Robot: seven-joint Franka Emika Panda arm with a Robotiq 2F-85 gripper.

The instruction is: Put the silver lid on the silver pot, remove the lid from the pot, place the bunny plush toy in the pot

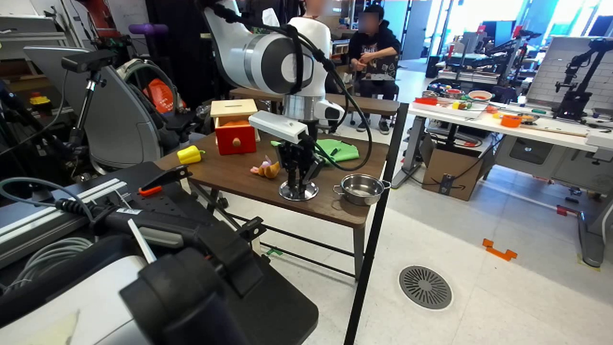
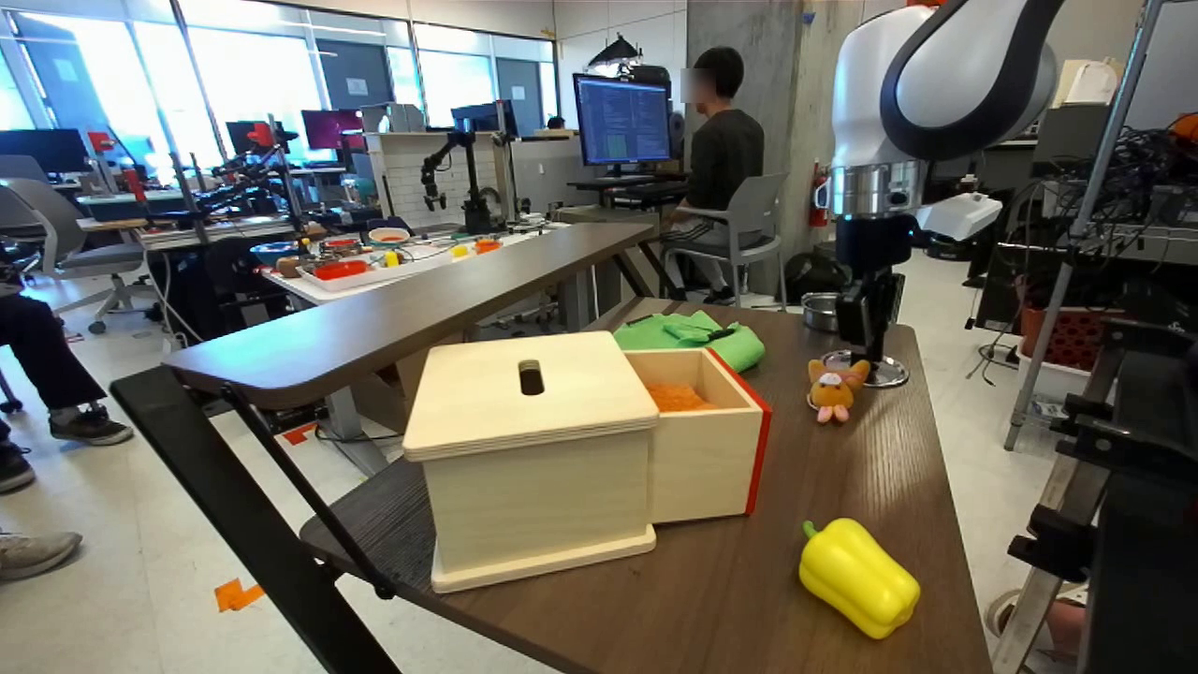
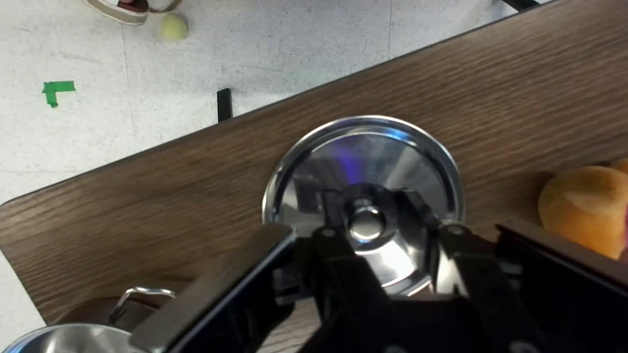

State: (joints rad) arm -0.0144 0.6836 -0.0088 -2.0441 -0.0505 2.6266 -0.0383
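Note:
The silver lid (image 1: 287, 193) lies flat on the table, knob up; it also shows in an exterior view (image 2: 892, 374) and the wrist view (image 3: 363, 157). My gripper (image 3: 372, 198) is open and low over the lid. Its fingers stand on either side of the knob, with a gap on the right side. It points down in both exterior views (image 1: 299, 184) (image 2: 869, 348). The silver pot (image 1: 362, 198) stands uncovered near the table corner, partly seen in the wrist view (image 3: 73, 339). The bunny plush toy (image 1: 268, 170), orange-brown, lies beside the lid, also in the wrist view (image 3: 584, 208).
A wooden box (image 2: 538, 505) with a red-fronted drawer pulled open (image 1: 236, 140) stands on the table (image 2: 749, 599). A green cloth (image 1: 341, 151) lies behind the gripper. A yellow pepper (image 2: 858, 578) lies at the far end from the pot. The lid sits close to the table's edge.

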